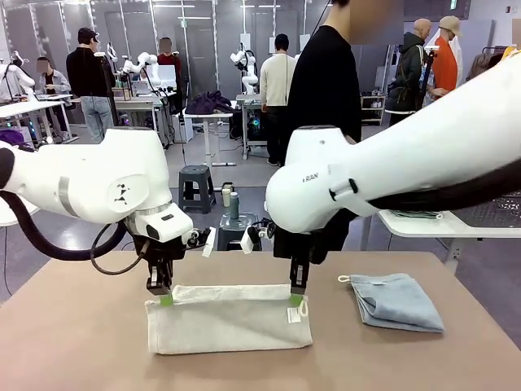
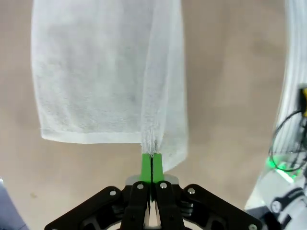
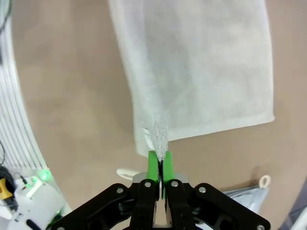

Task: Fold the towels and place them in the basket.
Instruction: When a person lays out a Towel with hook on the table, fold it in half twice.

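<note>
The left fingers (image 1: 165, 298) and right fingers (image 1: 297, 298) clamped upper corners of the cream towel (image 1: 228, 326). The blue-grey towel (image 1: 399, 301) lay nearby, folded.

arms (image 1: 89, 183) white | cables (image 1: 73, 257) black | left tool (image 2: 151, 157) black, green-padded

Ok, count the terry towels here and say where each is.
2. The cream terry towel sits at centre, far corners pinched by the left gripper and right gripper; the folded pale blue-grey terry towel lies to its right.
</note>
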Robot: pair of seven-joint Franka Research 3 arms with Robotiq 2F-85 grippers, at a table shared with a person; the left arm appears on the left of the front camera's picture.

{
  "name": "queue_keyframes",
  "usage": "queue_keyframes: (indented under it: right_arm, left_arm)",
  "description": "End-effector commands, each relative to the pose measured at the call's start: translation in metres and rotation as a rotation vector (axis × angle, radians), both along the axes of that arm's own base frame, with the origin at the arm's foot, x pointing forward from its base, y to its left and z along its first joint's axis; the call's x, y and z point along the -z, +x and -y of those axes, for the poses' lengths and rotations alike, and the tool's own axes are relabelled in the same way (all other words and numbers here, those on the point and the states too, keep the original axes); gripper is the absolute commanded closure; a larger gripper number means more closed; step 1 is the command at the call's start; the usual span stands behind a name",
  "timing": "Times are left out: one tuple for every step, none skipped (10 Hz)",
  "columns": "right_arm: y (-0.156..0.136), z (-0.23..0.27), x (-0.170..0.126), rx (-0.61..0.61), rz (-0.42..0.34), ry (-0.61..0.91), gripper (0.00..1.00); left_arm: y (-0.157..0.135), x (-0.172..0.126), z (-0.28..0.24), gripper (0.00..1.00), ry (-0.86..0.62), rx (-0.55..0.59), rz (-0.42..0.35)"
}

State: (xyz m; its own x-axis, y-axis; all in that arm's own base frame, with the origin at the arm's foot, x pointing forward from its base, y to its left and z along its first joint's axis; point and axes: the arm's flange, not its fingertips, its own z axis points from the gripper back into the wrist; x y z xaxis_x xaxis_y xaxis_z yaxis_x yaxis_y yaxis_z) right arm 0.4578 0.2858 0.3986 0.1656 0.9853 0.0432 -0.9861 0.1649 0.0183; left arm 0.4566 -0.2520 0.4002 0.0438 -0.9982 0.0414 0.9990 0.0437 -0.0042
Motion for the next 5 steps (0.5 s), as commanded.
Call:
queue_keyframes:
  right_arm:
    - [0.034,-0.013,0.003,-0.027,0.021,-0.059,0.96]
    - [0.051,-0.013,0.006,-0.031,0.03,-0.052,0.96]
    - [0.067,-0.011,0.012,-0.038,0.017,-0.042,0.96]
    - [0.076,-0.01,0.017,-0.054,0.014,-0.042,0.96]
    - [0.084,-0.008,0.022,-0.066,0.039,-0.045,0.96]
  left_arm:
    - [0.031,0.013,0.0,0.99,0.013,0.088,0.041]
    - [0.045,0.022,-0.002,0.99,0.011,0.109,0.074]
    - [0.058,0.028,-0.002,0.99,-0.007,0.133,0.115]
    - [0.067,0.034,-0.002,0.99,-0.02,0.134,0.108]
    - [0.074,0.043,0.001,0.99,0.007,0.123,0.117]
